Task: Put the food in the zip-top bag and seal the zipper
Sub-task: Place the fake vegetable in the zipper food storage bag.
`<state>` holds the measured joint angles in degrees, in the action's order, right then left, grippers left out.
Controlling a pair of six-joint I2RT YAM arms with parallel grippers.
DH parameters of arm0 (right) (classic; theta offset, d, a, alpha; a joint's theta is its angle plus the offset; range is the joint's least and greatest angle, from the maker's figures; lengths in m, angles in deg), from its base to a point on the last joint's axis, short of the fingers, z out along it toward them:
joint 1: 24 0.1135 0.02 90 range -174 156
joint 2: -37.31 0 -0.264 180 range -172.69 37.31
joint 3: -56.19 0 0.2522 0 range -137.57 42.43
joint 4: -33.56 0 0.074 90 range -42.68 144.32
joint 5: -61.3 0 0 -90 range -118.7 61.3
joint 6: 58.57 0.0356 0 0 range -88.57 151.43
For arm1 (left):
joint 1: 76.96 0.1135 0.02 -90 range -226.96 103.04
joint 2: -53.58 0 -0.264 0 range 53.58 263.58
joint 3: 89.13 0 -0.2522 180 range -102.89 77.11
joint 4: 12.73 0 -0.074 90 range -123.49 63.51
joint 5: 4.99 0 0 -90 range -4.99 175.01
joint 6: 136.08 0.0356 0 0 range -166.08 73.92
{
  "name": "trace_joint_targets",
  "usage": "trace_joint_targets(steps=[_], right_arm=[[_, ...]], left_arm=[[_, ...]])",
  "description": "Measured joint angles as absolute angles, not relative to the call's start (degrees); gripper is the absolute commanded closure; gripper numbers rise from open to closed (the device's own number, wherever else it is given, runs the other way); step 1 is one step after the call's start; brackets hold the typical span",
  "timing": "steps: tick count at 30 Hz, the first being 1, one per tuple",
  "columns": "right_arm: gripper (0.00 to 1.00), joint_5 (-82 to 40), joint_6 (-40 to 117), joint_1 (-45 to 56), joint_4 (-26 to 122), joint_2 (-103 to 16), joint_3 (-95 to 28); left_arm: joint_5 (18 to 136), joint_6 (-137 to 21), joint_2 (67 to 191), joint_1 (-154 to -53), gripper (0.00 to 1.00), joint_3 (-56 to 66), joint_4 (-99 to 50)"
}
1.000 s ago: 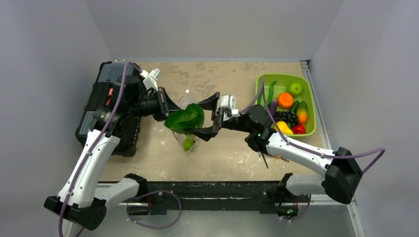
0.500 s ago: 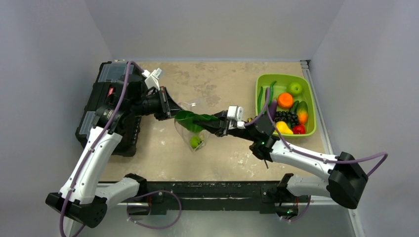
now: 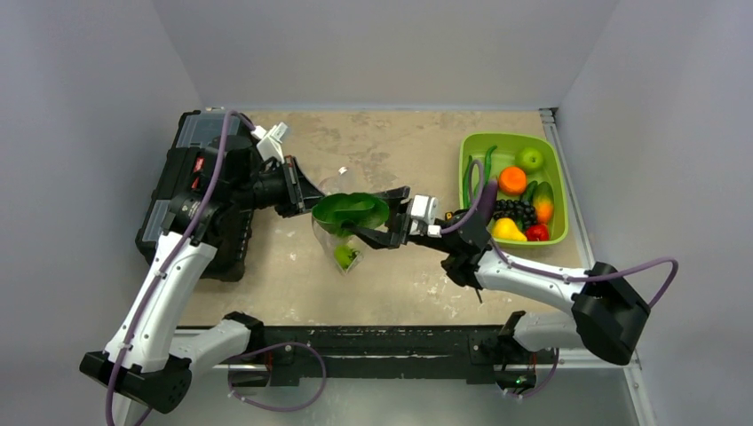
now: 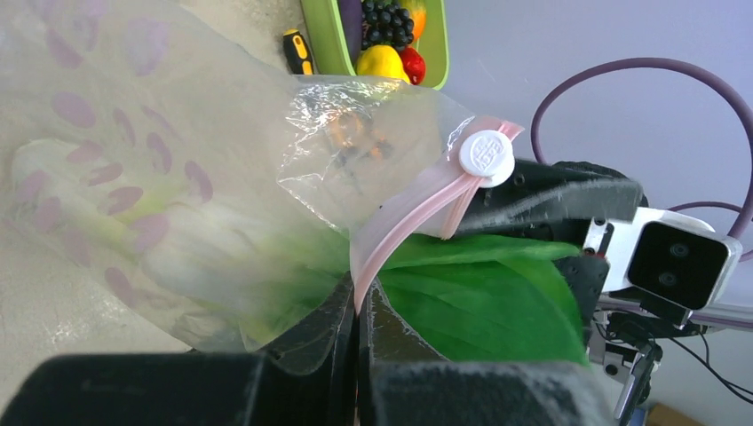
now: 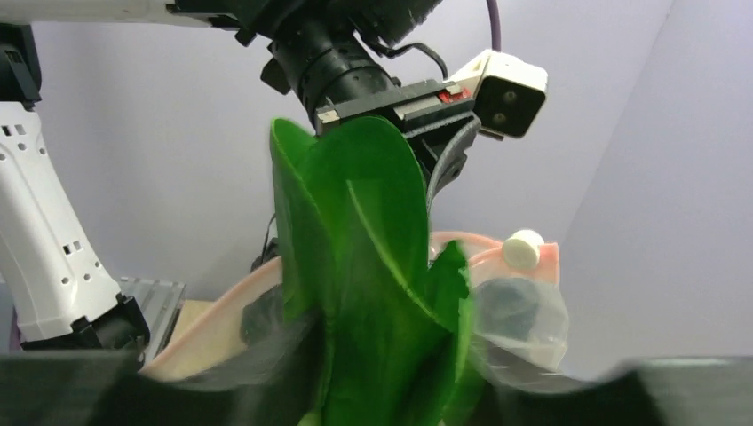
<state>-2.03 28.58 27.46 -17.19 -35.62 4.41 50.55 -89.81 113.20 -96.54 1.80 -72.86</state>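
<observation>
My left gripper (image 3: pixel 308 197) is shut on the pink zipper (image 4: pixel 417 209) of the zip-top bag (image 3: pixel 342 244), holding the clear bag hanging above the table; its pads (image 4: pixel 342 311) pinch the strip. A white slider (image 4: pixel 486 153) sits at the strip's far end. One piece of food (image 3: pixel 349 209), dark green leaves, stands in the bag's mouth with its leaves (image 5: pixel 364 266) sticking out. Another pale-stalked piece (image 3: pixel 344 256) lies low inside the bag. My right gripper (image 3: pixel 382 217) is open, one finger on each side of the leaves and bag mouth.
A lime-green bin (image 3: pixel 475 146) with fruits and vegetables stands at the right. A black toolbox (image 3: pixel 191 186) lies at the left under my left arm. A yellow-handled screwdriver (image 4: pixel 297 51) rests on the table beside the bin.
A second ago the right gripper stood wide around the leaves, then squeezed them flat; now its jaws have parted again and the leaves have sprung back into a bowl shape.
</observation>
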Motion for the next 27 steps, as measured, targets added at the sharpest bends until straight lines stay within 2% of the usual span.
trace_joint_targets(steps=[2, 3, 7, 14, 23, 27], right_arm=[[0.18, -2.3, 27.0, 27.4, -15.7, -35.3, 4.7], [0.14, -2.6, 26.8, 27.4, -14.9, -34.8, 5.2], [0.09, -4.0, 26.3, 27.4, -8.1, -30.7, 6.3], [0.11, -6.3, 26.3, 27.4, 4.3, -22.9, 5.5], [0.1, -1.5, 27.3, 27.8, 10.0, -26.6, -0.2], [0.18, -2.7, 26.1, 28.2, 12.0, -28.1, -1.8]], left_arm=[[50.6, -89.8, 113.2, -96.5, 1.0, 1.8, -72.9], [50.6, -89.8, 113.2, -96.5, 1.0, 1.8, -72.9], [50.7, -89.8, 113.2, -96.5, 1.0, 1.8, -73.3], [50.6, -89.9, 113.5, -96.5, 1.0, 1.9, -72.9], [49.6, -90.3, 114.4, -96.5, 1.0, 3.1, -71.5], [49.4, -90.5, 114.4, -96.6, 1.0, 3.2, -71.1]])
